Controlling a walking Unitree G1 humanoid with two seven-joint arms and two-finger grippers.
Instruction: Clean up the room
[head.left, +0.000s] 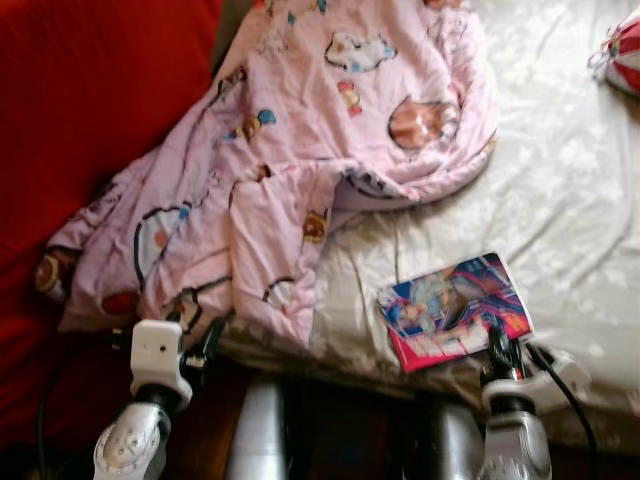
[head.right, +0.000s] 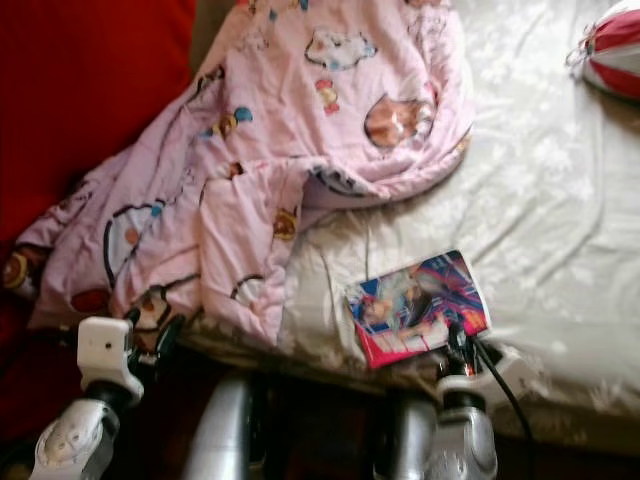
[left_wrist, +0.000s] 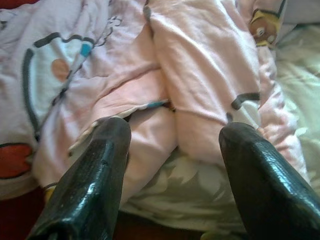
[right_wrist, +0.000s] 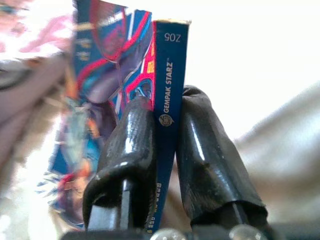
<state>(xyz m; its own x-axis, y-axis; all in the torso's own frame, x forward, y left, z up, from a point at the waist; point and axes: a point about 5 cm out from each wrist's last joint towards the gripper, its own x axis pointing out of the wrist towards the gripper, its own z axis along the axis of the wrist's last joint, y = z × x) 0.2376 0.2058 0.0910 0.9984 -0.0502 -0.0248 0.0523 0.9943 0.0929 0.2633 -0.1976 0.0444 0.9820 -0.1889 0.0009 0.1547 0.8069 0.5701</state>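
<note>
The right gripper (right_wrist: 165, 145) is clamping the spine of a colourful comic book (head.left: 455, 308), which is lying on the cream bedsheet (head.left: 560, 190) at the near edge of the bed. The left gripper (left_wrist: 172, 145) is hovering with its fingers spread wide just before the hanging edge of a pink cartoon-print blanket (head.left: 290, 170), which is lying crumpled beside the comic book, towards the red surface (head.left: 90, 90). A red-and-white striped cushion (head.right: 615, 55) is resting on the sheet, well apart from the comic book.
</note>
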